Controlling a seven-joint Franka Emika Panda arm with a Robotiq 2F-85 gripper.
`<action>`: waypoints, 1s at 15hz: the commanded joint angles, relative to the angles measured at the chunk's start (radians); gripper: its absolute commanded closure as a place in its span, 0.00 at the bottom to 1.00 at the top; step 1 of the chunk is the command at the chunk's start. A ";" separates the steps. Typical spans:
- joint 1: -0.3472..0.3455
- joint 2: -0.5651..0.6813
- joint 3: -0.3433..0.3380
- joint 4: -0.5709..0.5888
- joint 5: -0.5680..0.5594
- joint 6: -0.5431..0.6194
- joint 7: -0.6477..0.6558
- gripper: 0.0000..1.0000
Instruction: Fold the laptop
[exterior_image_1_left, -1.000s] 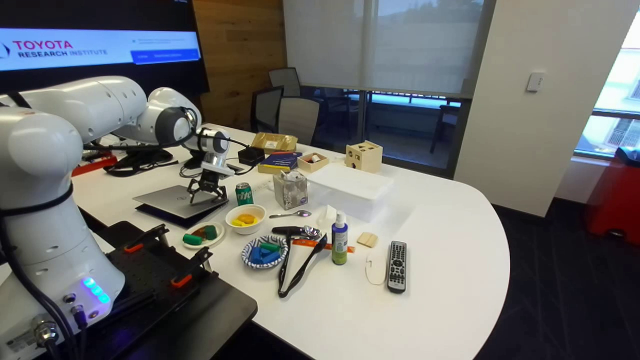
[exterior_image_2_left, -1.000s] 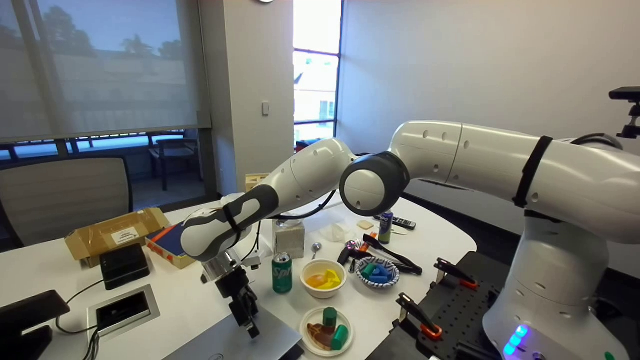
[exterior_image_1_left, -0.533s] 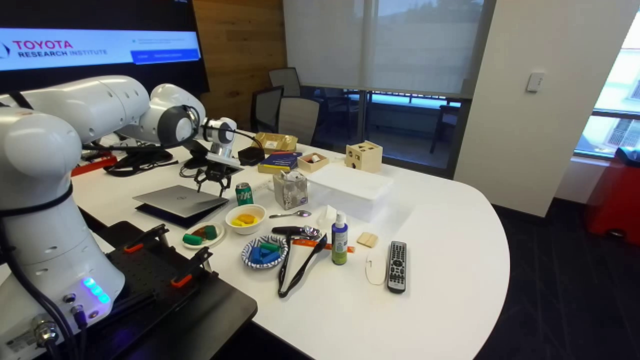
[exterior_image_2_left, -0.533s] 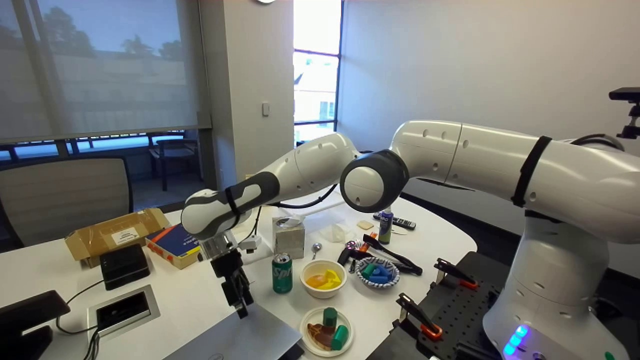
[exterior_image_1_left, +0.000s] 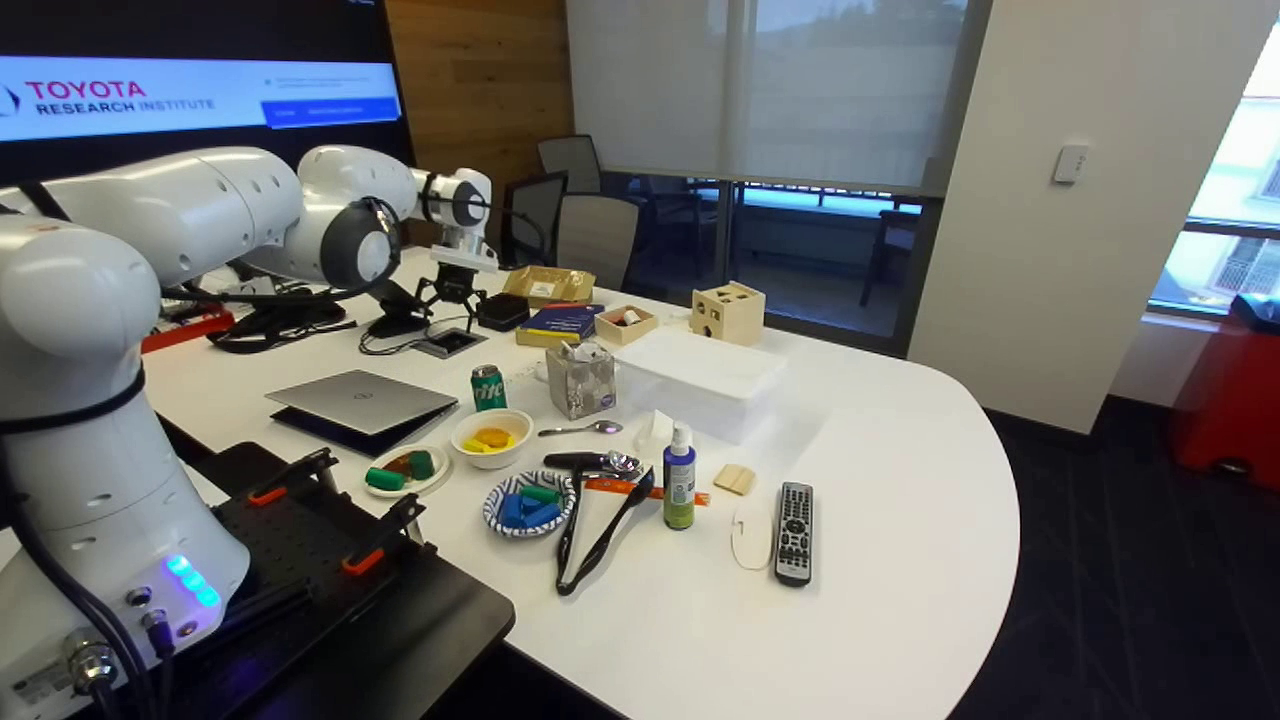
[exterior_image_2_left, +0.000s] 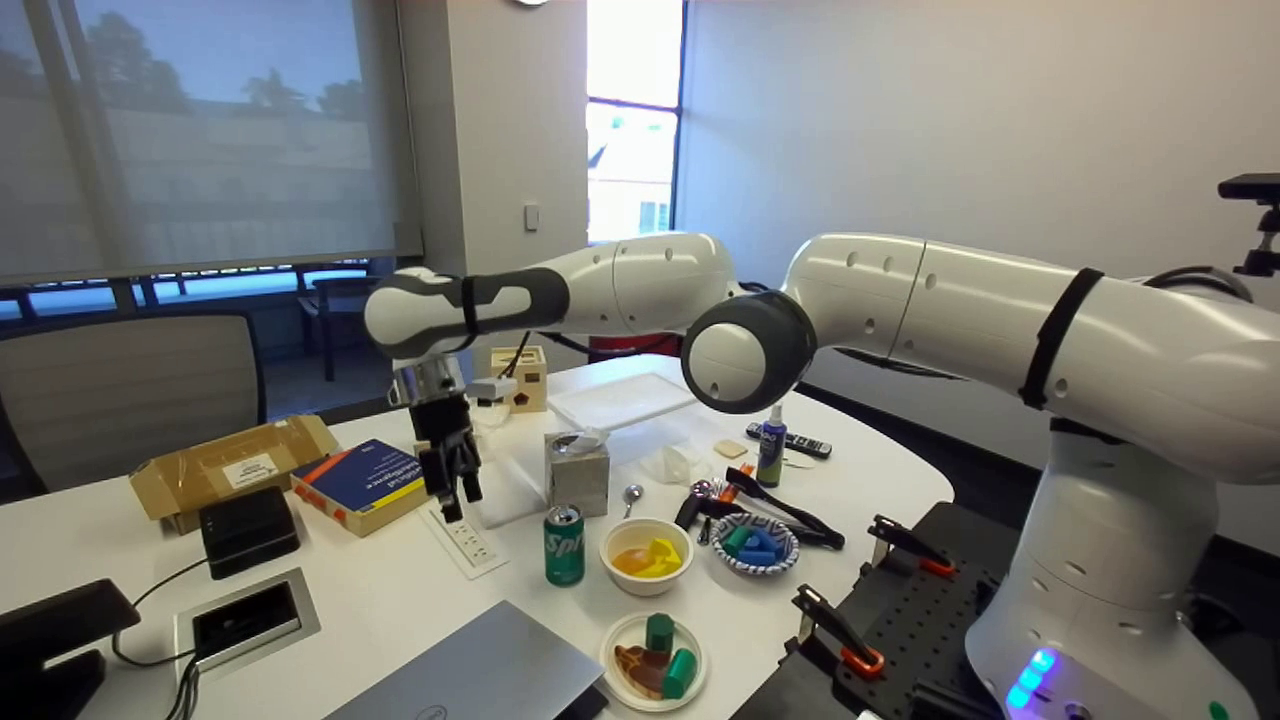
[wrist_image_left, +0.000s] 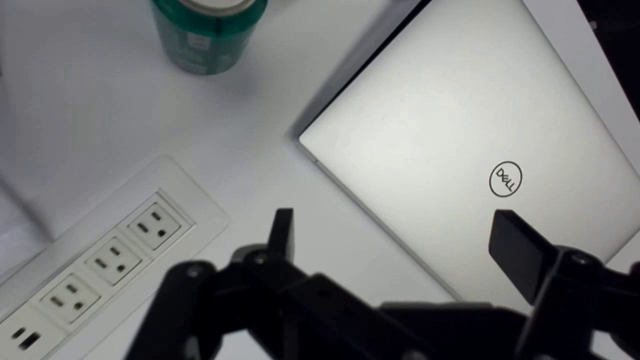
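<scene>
"What's biggest here?"
"The white surface (exterior_image_1_left: 880, 620), then the white robot arm (exterior_image_2_left: 960, 300) reaching over it, with a black platform (exterior_image_1_left: 430, 620) at its foot."
"And the laptop (exterior_image_1_left: 365, 393)?"
"On the surface, near that platform. Its silver lid (wrist_image_left: 450, 110) is folded low over the dark base (exterior_image_1_left: 332, 431), with a slim gap showing between them on the side toward the platform."
"Where's the hand (wrist_image_left: 393, 215)?"
"Hanging over the surface, apart from the laptop. It's released, fingers (wrist_image_left: 520, 247) spread wide."
"Then what?"
"A patterned tissue box (exterior_image_1_left: 582, 385), and after it a white plate (exterior_image_2_left: 622, 634) just beside the laptop."
"Smaller still?"
"A green Sprite can (exterior_image_2_left: 565, 550), upright between the tissue box and the laptop."
"And down from there?"
"A spoon (exterior_image_1_left: 605, 427) lying near the tissue box, two green pieces (exterior_image_2_left: 681, 676) on the plate, and last the round Dell logo (wrist_image_left: 505, 179) on the lid."
</scene>
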 joint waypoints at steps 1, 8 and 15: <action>-0.008 -0.073 -0.038 0.018 0.000 0.025 0.064 0.00; -0.033 -0.207 -0.101 0.019 -0.013 0.045 0.257 0.00; -0.080 -0.285 -0.116 0.004 -0.002 0.037 0.420 0.00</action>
